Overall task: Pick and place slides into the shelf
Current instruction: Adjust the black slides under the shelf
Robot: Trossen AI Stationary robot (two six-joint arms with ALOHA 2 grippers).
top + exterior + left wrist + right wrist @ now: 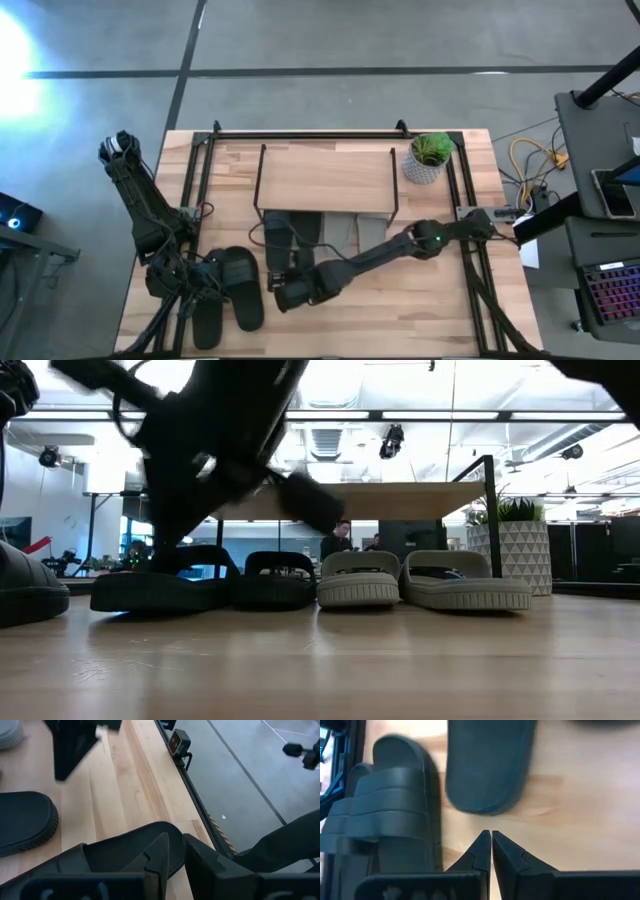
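Note:
The shelf (325, 178) stands at the table's far middle on thin black legs. Under it the pale grey slides (356, 232) (420, 582) and the dark olive slides (290, 245) (200, 585) rest on their soles. The black slides (228, 295) lie sole-down at the near left. My left gripper (190, 292) (176, 851) is nearly shut on nothing, above one black slide (115, 852). My right gripper (284, 297) (491, 840) is shut on nothing, low over bare wood just near of an olive slide (395, 805), between it and the black pair. My left gripper hangs clear of the black slide. Both fingers are in the air, slanting down from above. The slide's sole stays on the table.
A potted plant (430, 158) in a patterned white pot stands right of the shelf. Black frame rails run along the table's left and right sides, with a small camera (179, 742) at the near edge. Bare wood (400, 310) lies at the near right.

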